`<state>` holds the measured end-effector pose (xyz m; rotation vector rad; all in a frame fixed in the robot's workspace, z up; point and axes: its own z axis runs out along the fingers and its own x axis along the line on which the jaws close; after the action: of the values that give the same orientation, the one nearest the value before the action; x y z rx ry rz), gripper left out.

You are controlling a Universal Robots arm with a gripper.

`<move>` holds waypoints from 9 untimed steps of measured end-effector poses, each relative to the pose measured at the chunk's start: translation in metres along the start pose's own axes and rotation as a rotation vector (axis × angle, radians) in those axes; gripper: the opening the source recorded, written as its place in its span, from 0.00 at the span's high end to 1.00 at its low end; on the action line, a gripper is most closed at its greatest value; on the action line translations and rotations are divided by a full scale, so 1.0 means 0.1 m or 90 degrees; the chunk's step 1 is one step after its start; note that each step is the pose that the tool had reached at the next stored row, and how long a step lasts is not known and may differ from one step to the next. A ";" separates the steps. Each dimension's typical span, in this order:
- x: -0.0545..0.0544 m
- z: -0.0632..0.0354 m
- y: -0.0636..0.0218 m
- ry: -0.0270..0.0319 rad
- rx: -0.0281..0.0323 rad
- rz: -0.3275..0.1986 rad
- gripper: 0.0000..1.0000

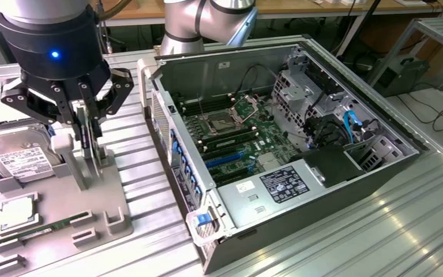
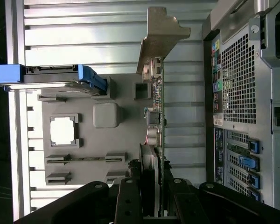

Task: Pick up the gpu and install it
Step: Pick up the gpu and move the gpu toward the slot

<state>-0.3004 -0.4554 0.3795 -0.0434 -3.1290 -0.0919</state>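
The gpu (image 1: 92, 158) stands upright and edge-on, thin and dark, over the grey holder tray (image 1: 110, 199) at the exterior view's left. My gripper (image 1: 85, 135) comes down on it from above, with a finger on each side of the card. In the wrist view the gpu (image 2: 157, 116) shows as a green edge ending in a silver bracket (image 2: 161, 35). There my gripper (image 2: 149, 184) is closed around the card's fan end. Whether the card's lower edge still rests in the tray's slot I cannot tell.
The open computer case (image 1: 375, 173) lies at the exterior view's right, its motherboard (image 1: 229, 133) exposed. Its perforated back panel (image 2: 240, 79) is close beside the card. A hard drive (image 1: 14, 156), a processor (image 1: 18, 210) and a memory stick (image 1: 44, 228) sit in the tray.
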 end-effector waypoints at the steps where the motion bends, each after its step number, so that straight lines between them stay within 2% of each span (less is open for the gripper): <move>1: 0.00 -0.014 0.001 0.0000 0.0001 0.000 0.72; 9: 0.00 -0.145 0.009 0.0000 0.0000 0.000 0.72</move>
<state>-0.3004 -0.4554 0.3941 -0.0434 -3.1290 -0.0918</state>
